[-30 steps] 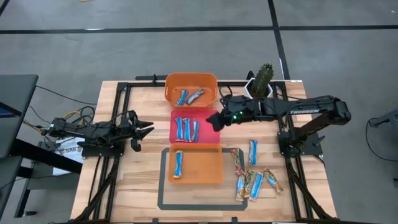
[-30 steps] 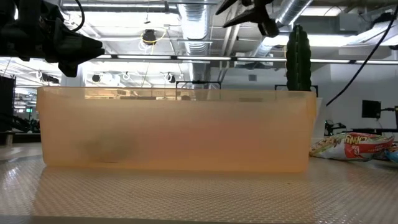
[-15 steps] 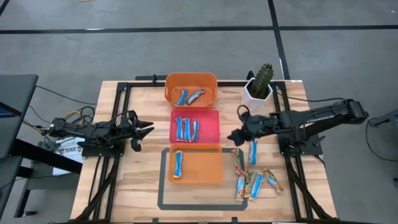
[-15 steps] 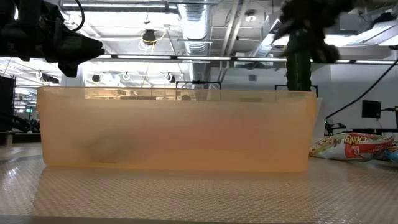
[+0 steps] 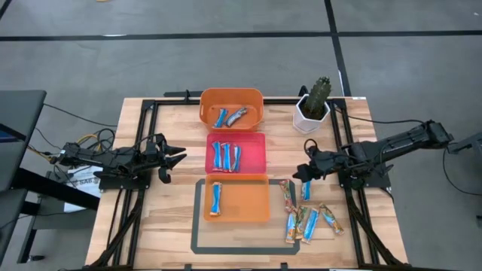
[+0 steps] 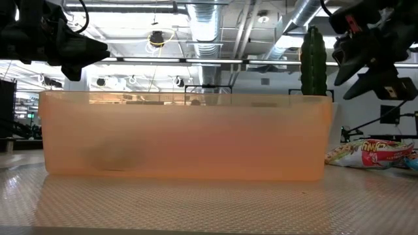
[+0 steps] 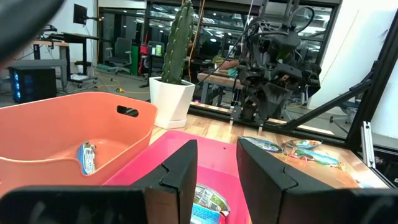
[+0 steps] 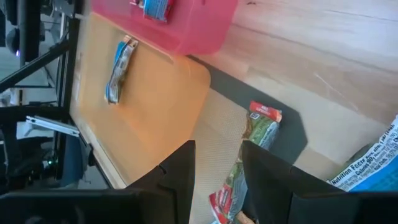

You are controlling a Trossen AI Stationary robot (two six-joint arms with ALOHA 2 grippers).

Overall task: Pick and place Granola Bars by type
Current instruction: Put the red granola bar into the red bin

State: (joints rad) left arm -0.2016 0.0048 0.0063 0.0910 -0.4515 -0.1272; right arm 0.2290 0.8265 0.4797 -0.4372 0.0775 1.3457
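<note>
place: robotics lab in an open industrial office | ceiling: exposed silver ducts [image 6: 307, 13] and pipes | floor: smooth grey concrete | background: desks, office chairs [image 7: 115, 59], monitors behind glass partitions | rig: wooden table [image 5: 181, 226] on black metal framing, potted cactus [image 5: 316, 98] as decor

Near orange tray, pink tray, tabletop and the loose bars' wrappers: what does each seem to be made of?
Near orange tray: likely translucent matte plastic; light glows through its wall.
Pink tray: probably opaque moulded plastic, with rounded corners and an even colour.
Tabletop: pale wood planks showing grain lines, seemingly unvarnished.
Wrappers of the loose bars: apparently glossy printed foil or film, crinkled at the ends.
</note>
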